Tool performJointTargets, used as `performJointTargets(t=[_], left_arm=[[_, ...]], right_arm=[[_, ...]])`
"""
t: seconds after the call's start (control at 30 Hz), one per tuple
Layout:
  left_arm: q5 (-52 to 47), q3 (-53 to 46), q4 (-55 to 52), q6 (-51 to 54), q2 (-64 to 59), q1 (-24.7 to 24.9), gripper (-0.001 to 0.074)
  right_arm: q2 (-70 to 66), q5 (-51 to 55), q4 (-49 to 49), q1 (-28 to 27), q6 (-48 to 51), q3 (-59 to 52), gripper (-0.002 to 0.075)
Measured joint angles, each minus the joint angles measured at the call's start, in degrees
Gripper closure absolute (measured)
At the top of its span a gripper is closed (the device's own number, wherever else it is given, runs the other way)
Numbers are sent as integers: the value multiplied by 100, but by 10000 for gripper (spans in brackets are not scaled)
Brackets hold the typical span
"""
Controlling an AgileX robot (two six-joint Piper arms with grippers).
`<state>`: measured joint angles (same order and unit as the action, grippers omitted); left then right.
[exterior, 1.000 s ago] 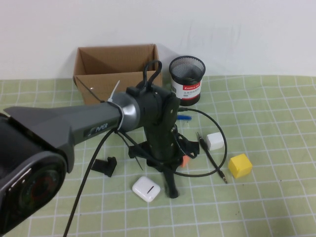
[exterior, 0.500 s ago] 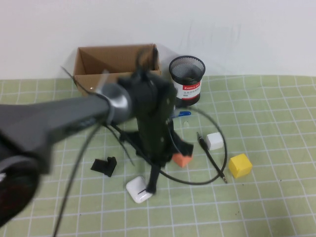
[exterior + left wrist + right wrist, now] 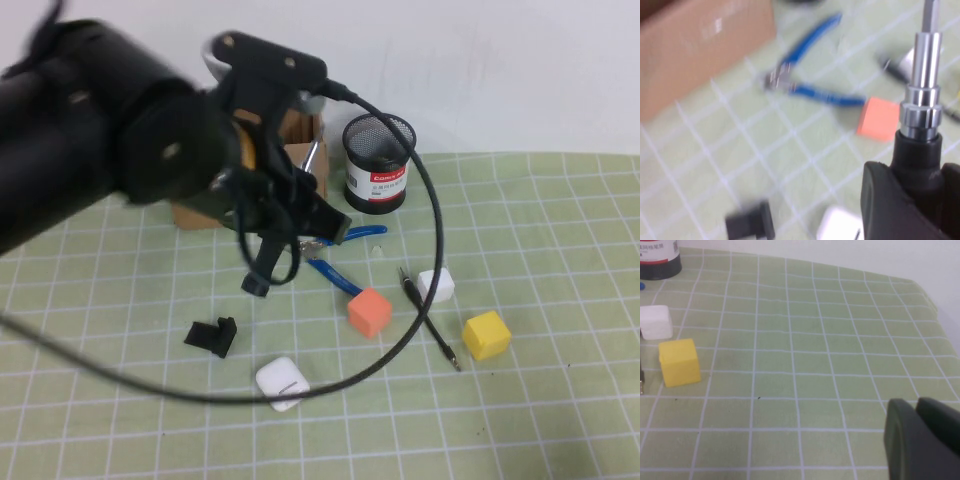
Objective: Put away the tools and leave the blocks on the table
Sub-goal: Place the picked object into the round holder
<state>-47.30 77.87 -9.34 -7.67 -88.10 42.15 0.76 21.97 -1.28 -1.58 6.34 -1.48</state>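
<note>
Your left pincer (image 3: 920,170) is raised above the middle of the table (image 3: 560,420), clamped on the thick black-handled screwdriver (image 3: 925,75), whose chrome shaft sticks out beyond the fingers. Your right pincer (image 3: 920,435) sits low over the table's right part, its fingers pressed together with nothing between them.

Look toward the far edge and you find the cardboard box (image 3: 300,150) with the black mesh pen cup (image 3: 378,162) just beside it. The blue-handled pliers (image 3: 335,255) lie on the mat in front of the box, handles spread. The orange cube (image 3: 369,312) rests near the pliers. The thin black precision screwdriver (image 3: 430,318) lies between the orange cube and the yellow cube (image 3: 486,335), with the white cube (image 3: 436,285) touching or just beside its handle end. Toward the near edge you have the white earbud case (image 3: 282,384) and the small black bracket (image 3: 213,337).
</note>
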Motion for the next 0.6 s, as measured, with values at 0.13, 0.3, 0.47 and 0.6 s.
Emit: performJointTargets(t=[0.13, 0.3, 0.47, 0.6], left_arm=[[974, -653, 0, 315, 394, -12, 554], [2713, -1791, 0, 512, 658, -276, 554], [4319, -2758, 0, 819, 658, -512, 554], [4811, -2900, 0, 1291, 522, -561, 554]], right_arm=[[0, 0, 0, 0, 0, 0, 733], [0, 0, 0, 0, 0, 0, 734], [0, 0, 0, 0, 0, 0, 734], [0, 0, 0, 0, 0, 0, 733]])
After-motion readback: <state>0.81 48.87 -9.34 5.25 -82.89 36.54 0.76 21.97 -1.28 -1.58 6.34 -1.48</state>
